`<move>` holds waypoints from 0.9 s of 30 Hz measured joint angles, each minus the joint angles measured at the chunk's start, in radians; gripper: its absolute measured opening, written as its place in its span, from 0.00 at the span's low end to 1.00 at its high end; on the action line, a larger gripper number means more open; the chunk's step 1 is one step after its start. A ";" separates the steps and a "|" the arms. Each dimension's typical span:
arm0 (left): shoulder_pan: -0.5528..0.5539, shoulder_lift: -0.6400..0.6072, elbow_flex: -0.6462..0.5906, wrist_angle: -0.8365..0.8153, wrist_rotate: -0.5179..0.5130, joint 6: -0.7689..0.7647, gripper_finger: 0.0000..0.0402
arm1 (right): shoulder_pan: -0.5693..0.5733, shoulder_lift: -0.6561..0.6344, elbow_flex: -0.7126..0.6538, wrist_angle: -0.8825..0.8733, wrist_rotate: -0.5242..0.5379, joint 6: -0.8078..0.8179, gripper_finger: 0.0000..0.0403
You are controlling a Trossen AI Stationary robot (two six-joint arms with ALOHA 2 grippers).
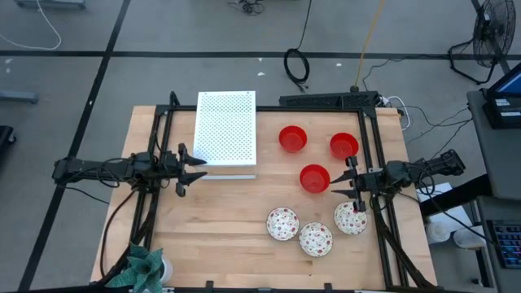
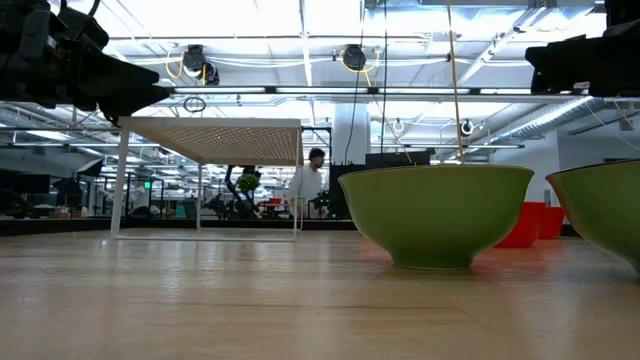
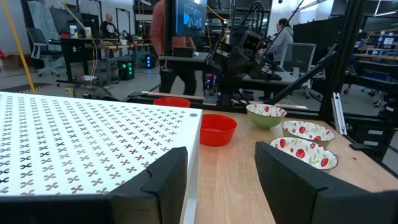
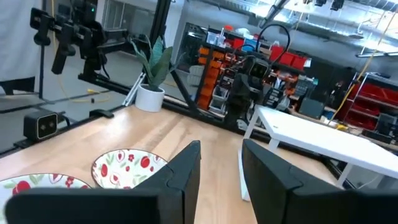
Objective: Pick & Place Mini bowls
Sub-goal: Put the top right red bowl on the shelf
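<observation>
From where I stand, six small round bowls sit on the right half of the light wooden table [image 1: 212,236]. Three glossy red bowls [image 1: 292,138] form a loose triangle toward the far side, and three white bowls with red floral speckling inside [image 1: 282,224] lie in a shallow arc nearer the front edge. A white perforated rectangular board [image 1: 226,134], raised on thin legs, stands apart on the left half; I take it for the place the bowls should go, since nothing rests on it.

The right gripper [image 1: 352,189] hangs in the air between the nearest red bowl and the rightmost patterned bowl [image 1: 350,217], its fingers [image 4: 177,177] parted with a narrow gap and pinching nothing. That spot suits a reach for either bowl's rim. The left gripper [image 1: 184,168] waits level at the board's near left corner, fingers [image 3: 158,183] about half open and empty, pointing across the table toward the bowls.

No bowl has been lifted yet, so the job looks to be at its start.
</observation>
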 joint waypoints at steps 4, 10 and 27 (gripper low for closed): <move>0.000 0.000 0.000 0.000 0.000 0.000 0.48 | 0.000 0.000 0.000 0.072 -0.002 -0.114 0.26; 0.000 0.000 0.000 0.000 0.000 0.000 0.48 | 0.001 0.000 0.000 0.265 -0.008 0.033 0.26; 0.000 0.000 0.000 0.000 0.000 0.000 0.48 | 0.001 0.022 0.009 0.544 0.260 0.375 0.26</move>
